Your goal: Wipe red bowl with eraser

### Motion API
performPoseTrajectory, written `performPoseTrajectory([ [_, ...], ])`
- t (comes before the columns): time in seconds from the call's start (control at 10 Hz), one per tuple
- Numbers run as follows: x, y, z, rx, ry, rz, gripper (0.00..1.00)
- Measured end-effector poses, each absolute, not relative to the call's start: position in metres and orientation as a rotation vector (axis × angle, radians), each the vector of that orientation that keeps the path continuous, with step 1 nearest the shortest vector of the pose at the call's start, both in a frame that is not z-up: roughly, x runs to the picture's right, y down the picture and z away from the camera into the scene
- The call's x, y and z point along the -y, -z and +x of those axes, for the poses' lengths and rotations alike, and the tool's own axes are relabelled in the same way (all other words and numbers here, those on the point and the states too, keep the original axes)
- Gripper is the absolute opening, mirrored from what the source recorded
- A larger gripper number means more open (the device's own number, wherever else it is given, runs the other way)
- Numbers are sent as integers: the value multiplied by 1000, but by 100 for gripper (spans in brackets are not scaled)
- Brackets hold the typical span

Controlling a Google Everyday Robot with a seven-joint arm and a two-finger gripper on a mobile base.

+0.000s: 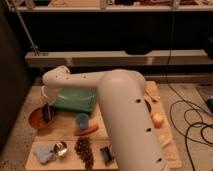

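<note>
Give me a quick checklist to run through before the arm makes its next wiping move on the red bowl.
1. Gripper over the red bowl: ok, it hangs above the bowl's inside.
2. Eraser in the gripper: cannot tell, only a dark shape shows there.
3. Eraser touching the bowl: cannot tell.
4. Bowl sitting fully on the table: no, it juts out over the left edge.
5. Blue cup clear of the wiping path: ok, it stands apart to the bowl's right.

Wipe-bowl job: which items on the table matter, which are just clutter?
In the job: red bowl; eraser, over the bowl at the gripper.

Lying about: green tray, blue cup, carrot, grapes, metal cup, black block, orange.
</note>
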State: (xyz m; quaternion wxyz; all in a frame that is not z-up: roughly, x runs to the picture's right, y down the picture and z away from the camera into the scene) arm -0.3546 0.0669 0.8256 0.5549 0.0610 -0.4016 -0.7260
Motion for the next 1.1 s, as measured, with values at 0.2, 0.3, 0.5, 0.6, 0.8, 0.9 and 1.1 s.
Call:
performPoseTrajectory([
  [0.2,-65,-828,-373,970,1695,158,0],
  [0.3,-66,-826,-384,997,1685,172,0],
  [0.5,-63,-814,-404,1095,1650,226,0],
  [0.6,-62,-810,-406,1118,1647,234,0],
  [0.8,-68,-807,-399,1127,1655,221,0],
  [0.9,-71,-807,-392,1125,1662,210,0],
  [1.1,-73,-808,-378,1103,1663,169,0],
])
